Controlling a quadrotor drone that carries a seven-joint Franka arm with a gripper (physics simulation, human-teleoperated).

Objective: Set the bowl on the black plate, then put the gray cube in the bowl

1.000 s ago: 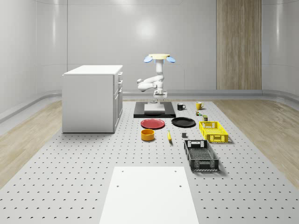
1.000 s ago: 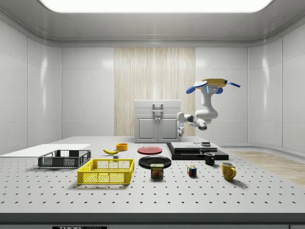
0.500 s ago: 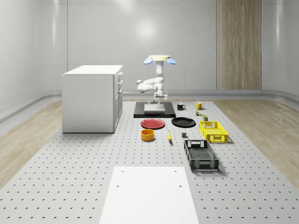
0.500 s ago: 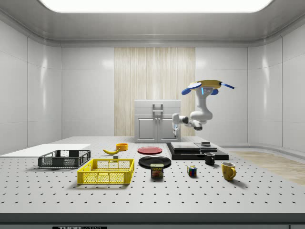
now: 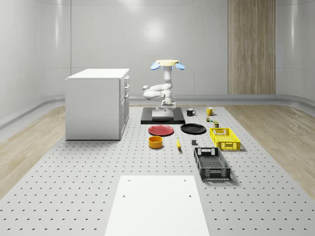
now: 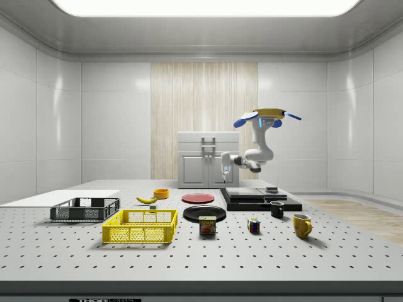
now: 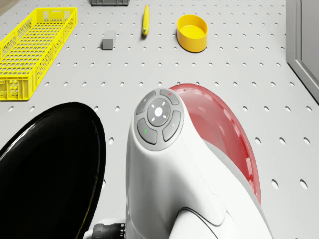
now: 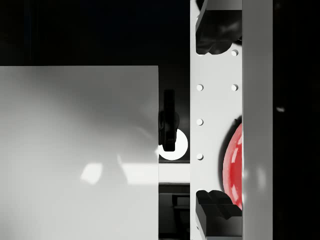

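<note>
Claw [image 8: 218,120] empty, fingers [image 8: 216,34] spread apart, touching nothing.
Drone [image 6: 267,116] hovers over the black platform [image 5: 162,119] at the desk's [image 5: 98,187] far end; arm folded, claw pointing down above the platform's front edge. Yellow bowl [image 5: 155,142] sits near red plate [image 5: 161,130]; black plate [image 5: 193,129] bare; gray cube [image 7: 108,40] beside yellow crate [image 5: 224,138].

arm [image 7: 169,164] over platform's front edge | black plate [image 7: 45,164] beside | bowl [image 7: 193,32] apart

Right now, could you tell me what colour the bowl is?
Yellow; the bowl shows best in the drone view.
</note>
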